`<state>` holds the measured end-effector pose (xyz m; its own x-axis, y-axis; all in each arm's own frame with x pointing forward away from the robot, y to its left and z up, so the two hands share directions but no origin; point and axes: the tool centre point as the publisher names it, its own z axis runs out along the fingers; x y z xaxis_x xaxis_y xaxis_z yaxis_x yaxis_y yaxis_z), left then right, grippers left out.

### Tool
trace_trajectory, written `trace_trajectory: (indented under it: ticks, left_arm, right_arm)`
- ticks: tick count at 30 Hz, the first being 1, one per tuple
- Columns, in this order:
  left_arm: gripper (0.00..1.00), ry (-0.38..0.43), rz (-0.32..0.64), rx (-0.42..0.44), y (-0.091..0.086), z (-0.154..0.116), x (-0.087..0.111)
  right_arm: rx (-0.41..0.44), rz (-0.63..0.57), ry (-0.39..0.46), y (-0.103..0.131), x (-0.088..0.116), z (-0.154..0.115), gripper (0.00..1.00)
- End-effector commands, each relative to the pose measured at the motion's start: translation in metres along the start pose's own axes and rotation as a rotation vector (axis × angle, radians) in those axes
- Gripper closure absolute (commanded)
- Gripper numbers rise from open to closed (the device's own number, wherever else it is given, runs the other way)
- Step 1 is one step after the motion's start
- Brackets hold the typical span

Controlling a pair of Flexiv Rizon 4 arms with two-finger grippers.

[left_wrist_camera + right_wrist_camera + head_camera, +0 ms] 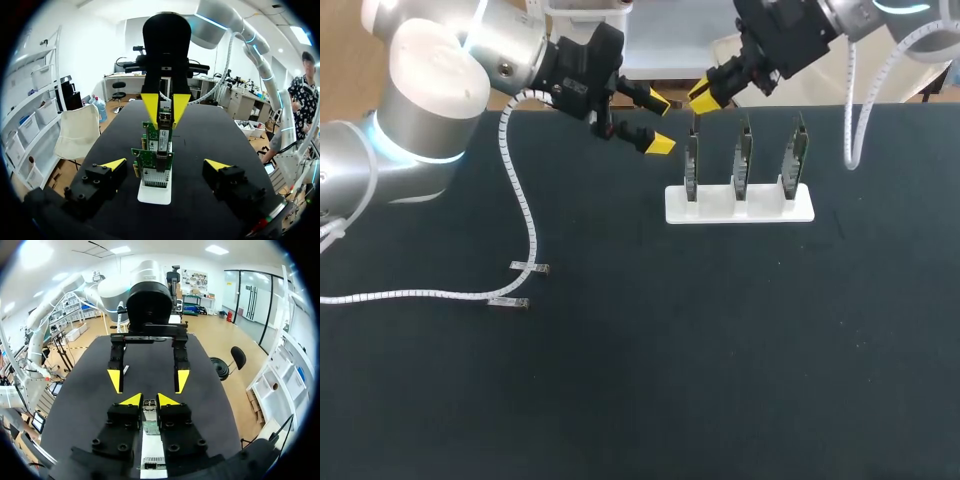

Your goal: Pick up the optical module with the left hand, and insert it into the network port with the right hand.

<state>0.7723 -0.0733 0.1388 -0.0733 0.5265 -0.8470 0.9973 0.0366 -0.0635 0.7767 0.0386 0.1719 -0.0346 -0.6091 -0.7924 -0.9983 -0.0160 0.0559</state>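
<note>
Matt black table (720,350), glossy white stand (740,206)

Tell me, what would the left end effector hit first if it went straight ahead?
Likely the nearest card: it lines up between the open fingers of the left end effector; the right end effector holds the module just above. Height is unclear.

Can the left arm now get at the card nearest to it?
Probably not: the right pincer sits over that card, shut on the optical module; the left pincer hangs open beside.
</note>
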Motion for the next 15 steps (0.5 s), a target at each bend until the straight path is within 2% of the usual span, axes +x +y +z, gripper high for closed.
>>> trace_trajectory:
  ticks: [1,15]
  left_arm:
    - [0.0,0.004,0.0,0.004,0.0018,0.0002,-0.0004]
    - [0.0,0.004,0.0,0.004,0.0018,0.0002,-0.0004]
  right_arm:
    - [0.003,-0.002,-0.002,0.0013,0.0005,0.002,1.0]
    - [0.007,-0.001,0.001,0.0008,0.002,0.0016,1.0]
